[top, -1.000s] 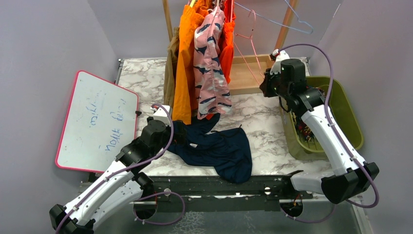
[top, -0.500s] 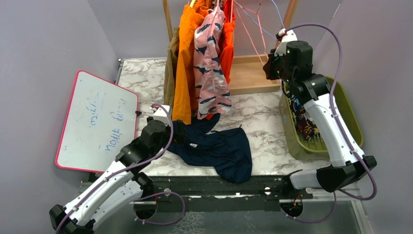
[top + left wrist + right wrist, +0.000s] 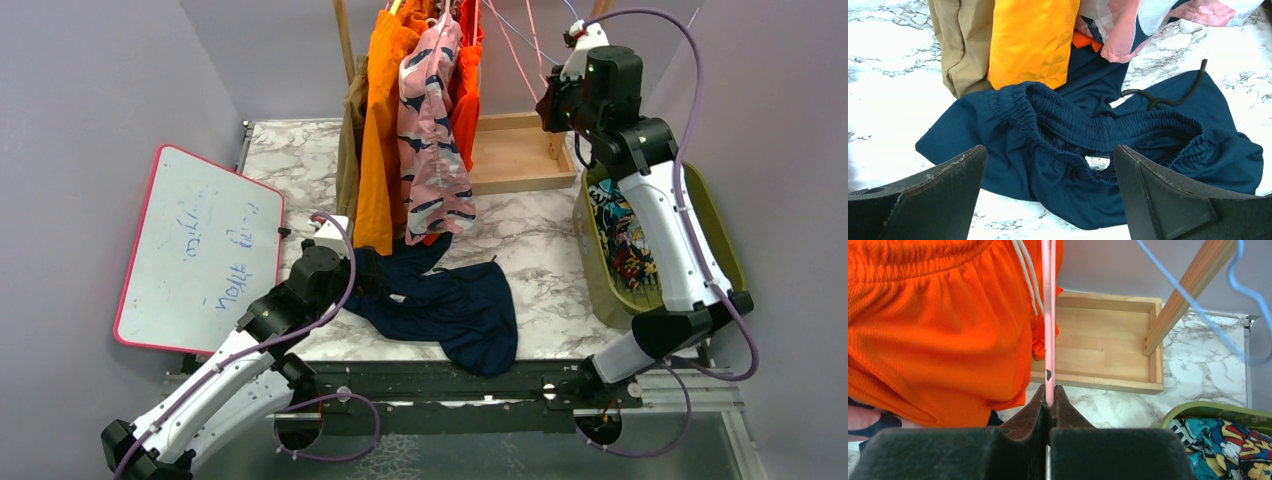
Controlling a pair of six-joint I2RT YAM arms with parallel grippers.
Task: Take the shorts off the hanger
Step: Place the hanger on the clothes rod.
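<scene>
A pair of navy shorts (image 3: 445, 305) lies crumpled on the marble table, its waistband (image 3: 1088, 125) just ahead of my left gripper (image 3: 1049, 148), which stands open and holds nothing. On the rack hang the bright orange (image 3: 378, 130), pink blotched (image 3: 430, 140), red-orange (image 3: 938, 325) and tan-brown shorts (image 3: 350, 150). My right gripper (image 3: 1049, 390) is raised beside the rack and shut on the thin wire of a bare pink hanger (image 3: 1048, 315). Comic-print shorts (image 3: 625, 240) lie in the green bin.
A white board (image 3: 200, 250) leans at the left. A wooden tray (image 3: 1103, 340) sits at the rack's foot between its posts (image 3: 1188, 295). The green bin (image 3: 720, 230) stands at the right edge. A blue wire hanger (image 3: 1198, 305) hangs near the right post.
My right arm has risen and moved back toward the rack top with the pink hanger in its grip. The left arm and navy shorts have not moved.
</scene>
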